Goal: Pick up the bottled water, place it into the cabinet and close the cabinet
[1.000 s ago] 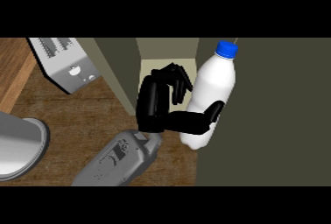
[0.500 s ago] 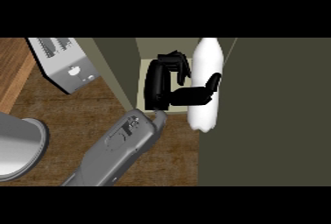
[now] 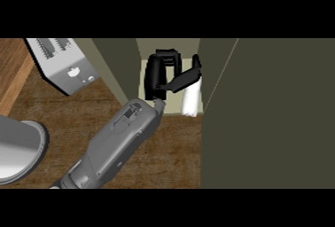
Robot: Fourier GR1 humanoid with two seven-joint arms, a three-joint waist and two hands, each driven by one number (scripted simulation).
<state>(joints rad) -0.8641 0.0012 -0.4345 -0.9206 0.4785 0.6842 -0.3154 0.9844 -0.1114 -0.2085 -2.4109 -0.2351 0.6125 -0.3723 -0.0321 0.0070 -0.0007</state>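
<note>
The bottled water (image 3: pixel 192 98) is a white bottle, and only a narrow strip of it shows inside the open cabinet (image 3: pixel 119 66). The rest, cap included, is hidden behind the edge of the cabinet door (image 3: pixel 274 111) and my hand. My left hand (image 3: pixel 157 76) reaches into the cabinet opening and is shut on the bottle, with the thumb (image 3: pixel 184 80) across its near side and the fingers curled at the far side. The grey forearm (image 3: pixel 118 142) comes in from the lower left. My right hand does not show.
A silver toaster (image 3: pixel 64 66) stands at the upper left on the wooden counter (image 3: pixel 177 150). A large grey round vessel (image 3: pixel 18 150) sits at the left edge. The dark olive door stands open and fills the right side.
My left hand has carried the bottle deeper into the cabinet, upward in view. The blue cap and most of the bottle have slipped out of sight behind the door edge.
</note>
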